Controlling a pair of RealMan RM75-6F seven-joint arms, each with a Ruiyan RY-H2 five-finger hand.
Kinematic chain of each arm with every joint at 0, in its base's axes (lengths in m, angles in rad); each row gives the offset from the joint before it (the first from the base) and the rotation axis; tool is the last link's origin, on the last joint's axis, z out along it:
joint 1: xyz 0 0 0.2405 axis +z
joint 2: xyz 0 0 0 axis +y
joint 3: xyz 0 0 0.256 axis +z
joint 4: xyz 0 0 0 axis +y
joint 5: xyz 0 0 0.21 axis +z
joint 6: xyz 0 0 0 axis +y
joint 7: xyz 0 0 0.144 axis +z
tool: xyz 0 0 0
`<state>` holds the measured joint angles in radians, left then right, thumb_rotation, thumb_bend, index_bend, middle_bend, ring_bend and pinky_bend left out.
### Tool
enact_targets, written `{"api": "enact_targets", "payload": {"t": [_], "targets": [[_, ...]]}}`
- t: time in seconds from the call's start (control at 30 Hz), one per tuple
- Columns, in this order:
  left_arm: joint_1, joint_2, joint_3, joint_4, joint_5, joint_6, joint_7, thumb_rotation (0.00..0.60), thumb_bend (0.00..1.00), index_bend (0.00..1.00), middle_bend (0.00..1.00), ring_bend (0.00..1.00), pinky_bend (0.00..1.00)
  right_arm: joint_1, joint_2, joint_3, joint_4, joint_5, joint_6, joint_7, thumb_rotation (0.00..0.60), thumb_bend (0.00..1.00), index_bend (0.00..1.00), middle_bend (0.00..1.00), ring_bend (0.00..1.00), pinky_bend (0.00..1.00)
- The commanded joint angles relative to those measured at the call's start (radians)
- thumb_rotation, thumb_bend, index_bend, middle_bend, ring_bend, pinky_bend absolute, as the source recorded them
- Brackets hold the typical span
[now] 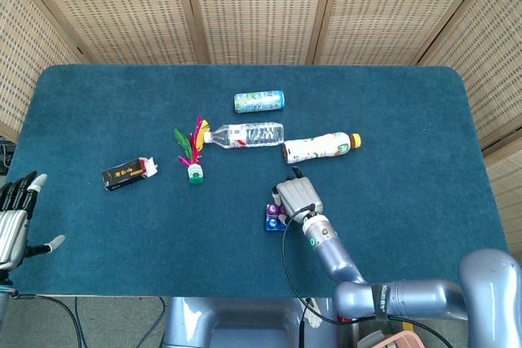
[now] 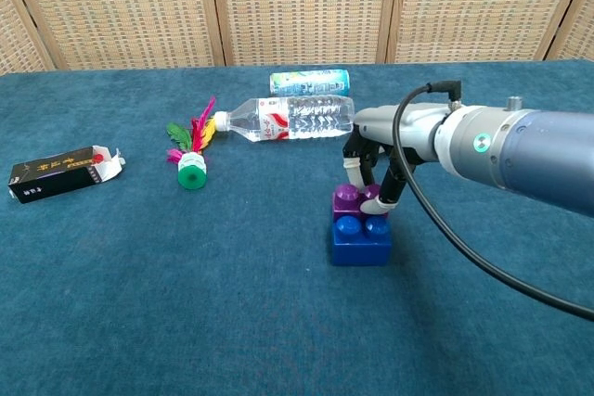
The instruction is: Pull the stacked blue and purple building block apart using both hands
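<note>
Right hand (image 2: 376, 166): over the block stack, fingers (image 2: 355, 172) pointed down and closing about the purple block (image 2: 349, 198); one fingertip rests at that block's right edge, but whether the grip is firm I cannot tell. Left hand (image 1: 15, 219): at the 9 o'clock edge of the surface (image 1: 408, 136), fingers spread, holding nothing, well apart from the stack. Purple block: just behind the blue block (image 2: 360, 240), both upright, side by side, near the 6 o'clock edge slightly right of centre. Key relation: the stack lies directly beneath the right hand and far toward 3 o'clock from the left hand; the blocks lie front to back, with neither on top of the other. The right hand is clearly the nearer; the left would have to cross much of the surface to brace the blue block. Other items: water bottle (image 2: 283, 119) and can (image 2: 310, 82) toward 12 o'clock, a second bottle (image 1: 320, 147) at about 1 o'clock of the stack, shuttlecock (image 2: 190, 151) at 10 o'clock, small black box (image 2: 59, 172) at 9 o'clock. All lie apart from the stack.
</note>
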<state>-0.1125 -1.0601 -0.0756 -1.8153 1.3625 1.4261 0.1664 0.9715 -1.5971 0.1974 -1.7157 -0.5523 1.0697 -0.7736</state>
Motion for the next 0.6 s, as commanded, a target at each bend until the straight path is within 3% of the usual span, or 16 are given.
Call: {"api": "enact_targets", "payload": {"t": [0.03,0.37,0.53,0.6], "targets": [[-0.003,-0.001,-0.001,0.003,-0.003,-0.005,0.000,0.600,0.05,0.00,0.00,0.00,0.00,-0.019,0.011,0.020,-0.007,-0.066,0.007,0.071,0.600,0.39,0.59,0.66,0.27,0.06],[-0.112,0.005,-0.060,0.046,0.010,-0.132,-0.136,0.600,0.05,0.00,0.00,0.00,0.00,-0.094,0.045,0.151,0.003,-0.289,-0.037,0.468,0.600,0.39,0.60,0.66,0.27,0.06],[-0.252,-0.013,-0.118,0.088,0.079,-0.261,-0.272,0.600,0.01,0.00,0.00,0.00,0.03,-0.101,0.014,0.262,0.031,-0.259,-0.084,0.693,0.600,0.39,0.60,0.66,0.27,0.07],[-0.296,-0.028,-0.133,0.105,0.090,-0.298,-0.293,0.600,0.00,0.00,0.00,0.00,0.04,-0.097,0.002,0.282,0.044,-0.242,-0.098,0.733,0.600,0.39,0.61,0.67,0.27,0.08]]}}
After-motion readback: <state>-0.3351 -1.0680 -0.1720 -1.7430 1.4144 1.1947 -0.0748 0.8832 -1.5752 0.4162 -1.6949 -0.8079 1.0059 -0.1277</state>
